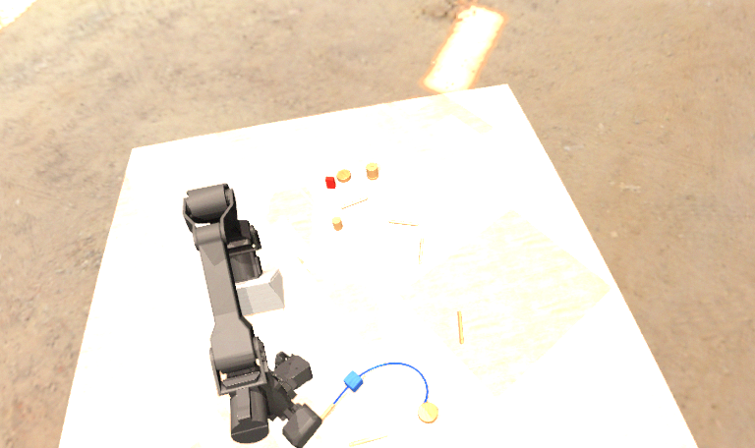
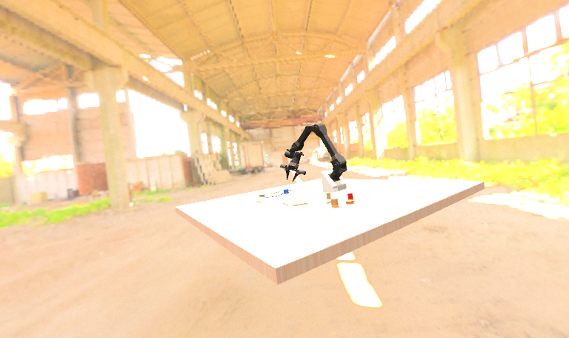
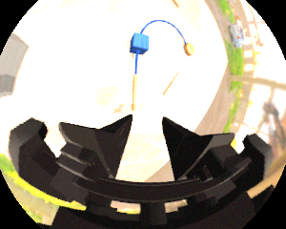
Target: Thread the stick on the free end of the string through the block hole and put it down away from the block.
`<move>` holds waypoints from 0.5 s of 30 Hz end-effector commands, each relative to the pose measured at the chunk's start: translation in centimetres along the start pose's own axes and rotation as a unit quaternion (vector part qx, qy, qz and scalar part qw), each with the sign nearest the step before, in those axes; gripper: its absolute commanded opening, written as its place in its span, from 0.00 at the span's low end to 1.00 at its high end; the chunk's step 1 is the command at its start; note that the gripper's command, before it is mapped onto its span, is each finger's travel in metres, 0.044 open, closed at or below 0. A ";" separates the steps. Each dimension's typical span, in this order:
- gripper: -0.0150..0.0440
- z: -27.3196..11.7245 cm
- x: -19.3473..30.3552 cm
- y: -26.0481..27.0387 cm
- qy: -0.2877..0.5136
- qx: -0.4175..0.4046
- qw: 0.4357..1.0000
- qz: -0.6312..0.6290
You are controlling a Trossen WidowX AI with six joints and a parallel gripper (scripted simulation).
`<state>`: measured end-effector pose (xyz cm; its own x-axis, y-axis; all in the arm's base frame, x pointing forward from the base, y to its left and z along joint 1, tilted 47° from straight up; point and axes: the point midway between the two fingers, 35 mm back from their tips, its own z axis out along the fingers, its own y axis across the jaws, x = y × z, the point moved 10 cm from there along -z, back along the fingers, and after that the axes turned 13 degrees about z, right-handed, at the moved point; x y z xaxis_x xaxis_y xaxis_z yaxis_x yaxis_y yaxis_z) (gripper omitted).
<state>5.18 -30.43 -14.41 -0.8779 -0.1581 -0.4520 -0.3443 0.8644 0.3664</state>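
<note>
The blue block (image 1: pixel 353 381) (image 2: pixel 286 190) (image 3: pixel 139 43) sits on the table. The blue string (image 1: pixel 394 363) (image 3: pixel 159 20) curves from the round wooden button (image 1: pixel 428 412) (image 3: pixel 189 49) to one side of the block and comes out at the opposite side. The stick (image 1: pixel 328 411) (image 3: pixel 134 91) on its free end is outside the block, with a short length of string between them. It appears to lie on the table. My gripper (image 2: pixel 290 179) (image 3: pixel 147 118) is open and empty, above the table near the stick's far end. Its fingertips are hidden in the top view.
A loose stick (image 1: pixel 367 440) (image 3: pixel 171 84) lies near the button. Another stick (image 1: pixel 460 327) lies farther off. Towards the back are a red block (image 1: pixel 329 183), a wooden disc (image 1: pixel 343 175), a large cylinder (image 1: pixel 372 171), a small cylinder (image 1: pixel 337 224) and several thin sticks.
</note>
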 end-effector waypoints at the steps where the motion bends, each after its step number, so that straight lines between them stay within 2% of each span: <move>1: 0.61 -2.1 -0.4 -0.7 0.005 0.007 1.000 -0.004; 2: 0.61 -2.1 -0.4 -0.7 0.005 0.007 1.000 -0.004; 8: 0.88 -1.6 -0.3 -0.7 0.003 0.014 1.000 -0.005; 11: 1.00 -2.8 -0.5 -1.3 0.004 0.019 1.000 -0.007; 15: 1.00 -3.0 -0.6 -1.3 0.004 0.020 1.000 -0.007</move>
<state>5.13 -32.37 -12.61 -0.8768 -0.1666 -0.4510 -0.3413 0.8764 0.3398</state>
